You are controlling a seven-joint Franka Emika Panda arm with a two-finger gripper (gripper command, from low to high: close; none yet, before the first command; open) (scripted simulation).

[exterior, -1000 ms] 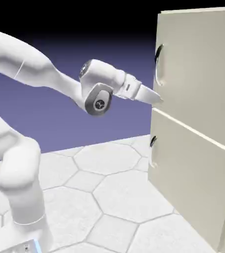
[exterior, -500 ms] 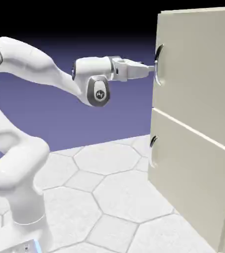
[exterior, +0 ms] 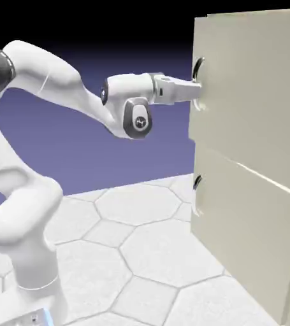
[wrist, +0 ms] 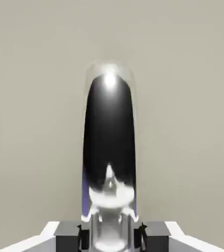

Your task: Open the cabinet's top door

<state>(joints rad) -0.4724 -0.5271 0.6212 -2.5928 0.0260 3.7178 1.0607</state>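
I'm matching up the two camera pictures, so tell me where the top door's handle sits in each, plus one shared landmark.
Exterior view: the top door's handle is right of center, in the upper half, at the gripper's fingertips.
Hand view: it runs up the middle, reaching the bottom edge between the fingertips.
Shared landmark: the top door's beige face behind the handle.

Pale tiled floor (exterior: 150,255) carries the beige cabinet (exterior: 252,210)

Exterior view: side-on, wider, facing arm and cabinet (exterior: 255,102); hand view: close, facing door, probably upper (wrist: 182,123).
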